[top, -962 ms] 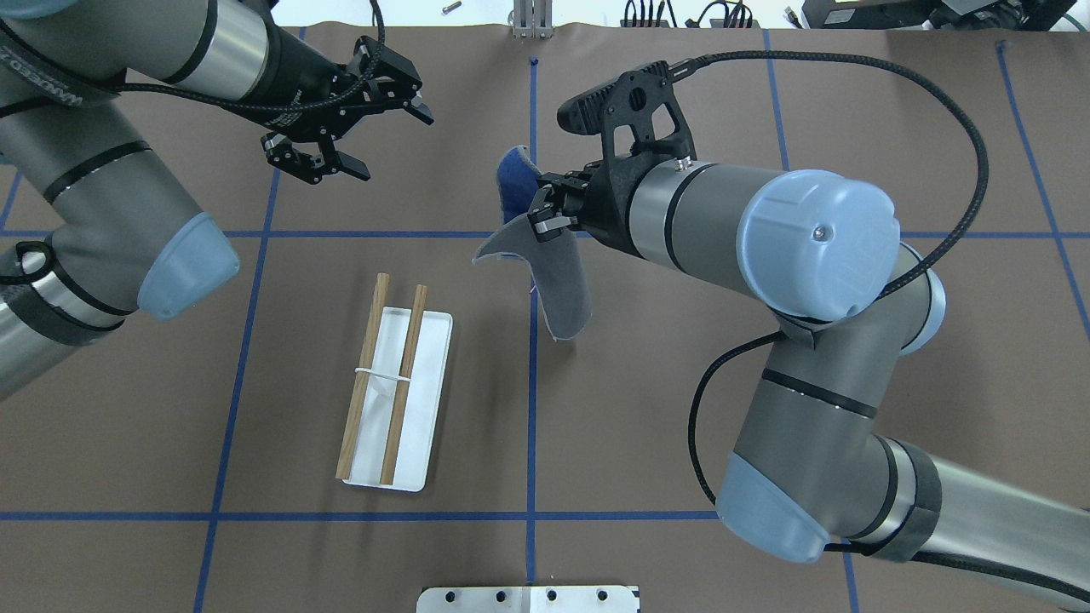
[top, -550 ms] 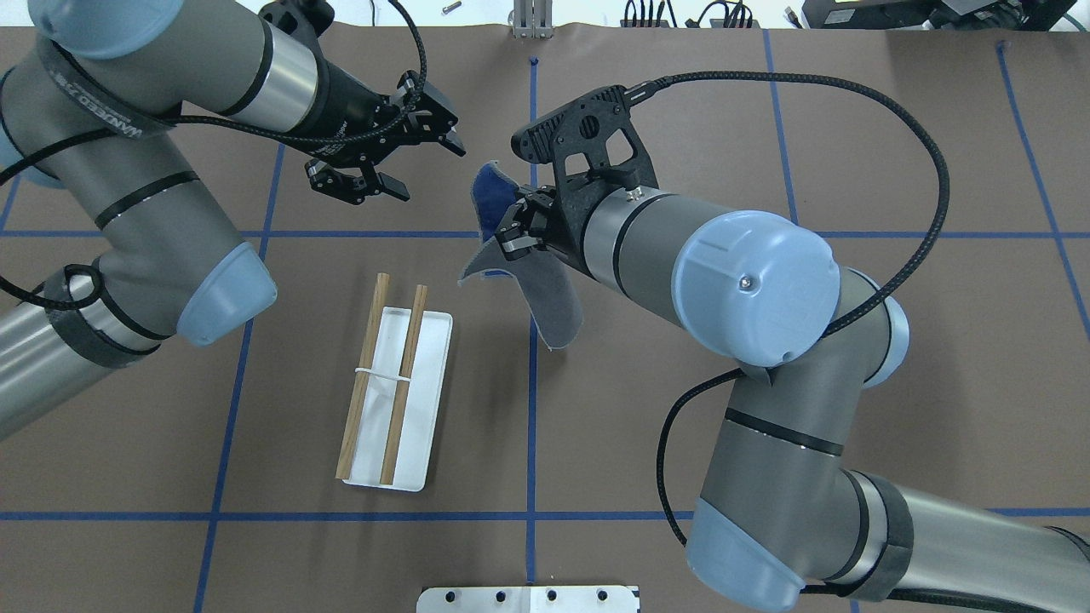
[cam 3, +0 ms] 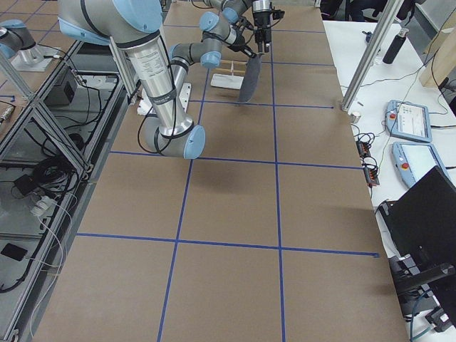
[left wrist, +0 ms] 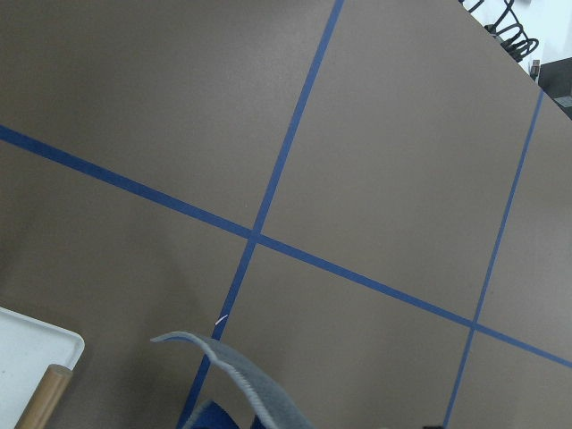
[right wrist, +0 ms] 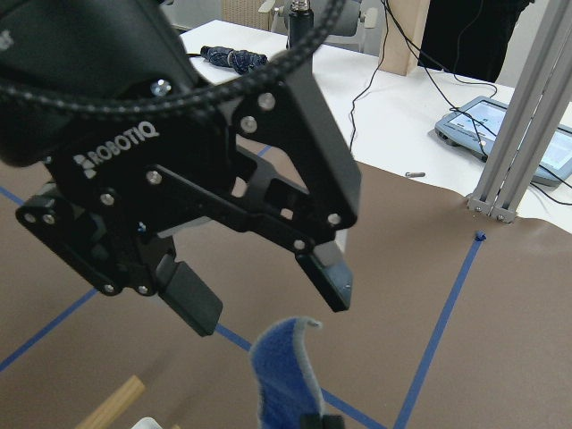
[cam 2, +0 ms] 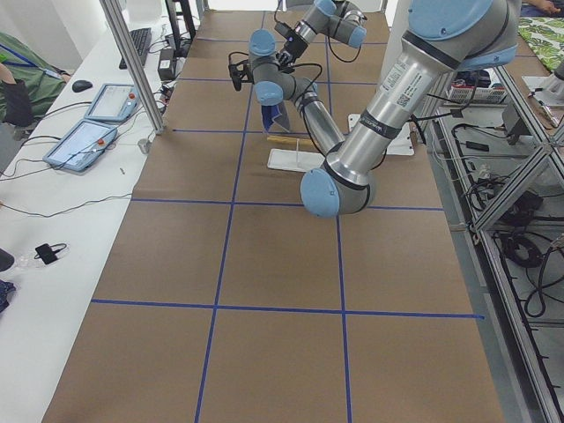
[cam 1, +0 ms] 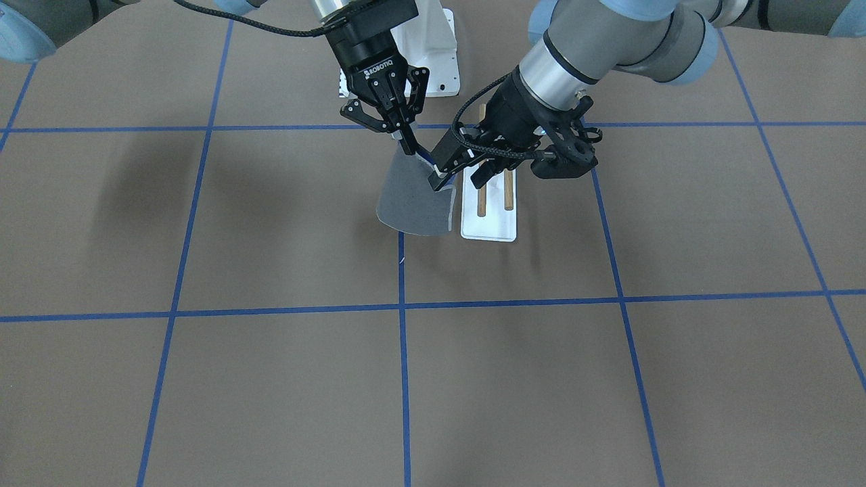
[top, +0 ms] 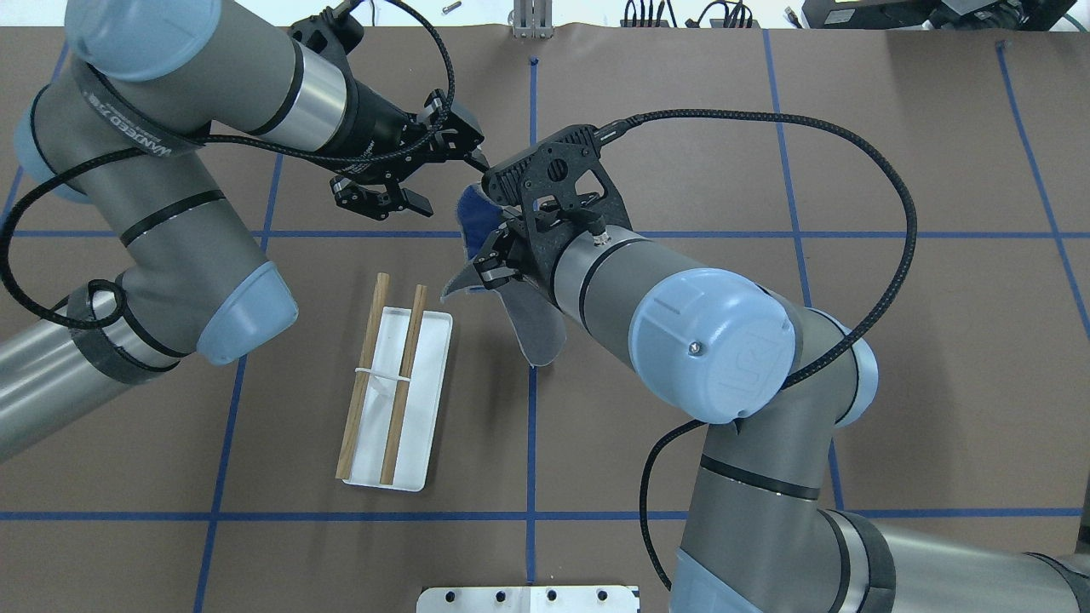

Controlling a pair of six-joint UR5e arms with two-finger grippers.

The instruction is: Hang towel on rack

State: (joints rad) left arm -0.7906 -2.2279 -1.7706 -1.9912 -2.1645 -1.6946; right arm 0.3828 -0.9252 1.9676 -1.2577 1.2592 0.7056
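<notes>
— So, whereabouts of the towel?
— Hanging over the table, pinched in the closed right claw, grey side outward, beside the rack, not touching.
— And the left claw?
— Spread wide by the towel's blue top corner, gripping nothing.

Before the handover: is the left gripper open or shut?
Open: the left gripper's fingers are spread apart; the towel corner sits near them, unclamped.
</notes>
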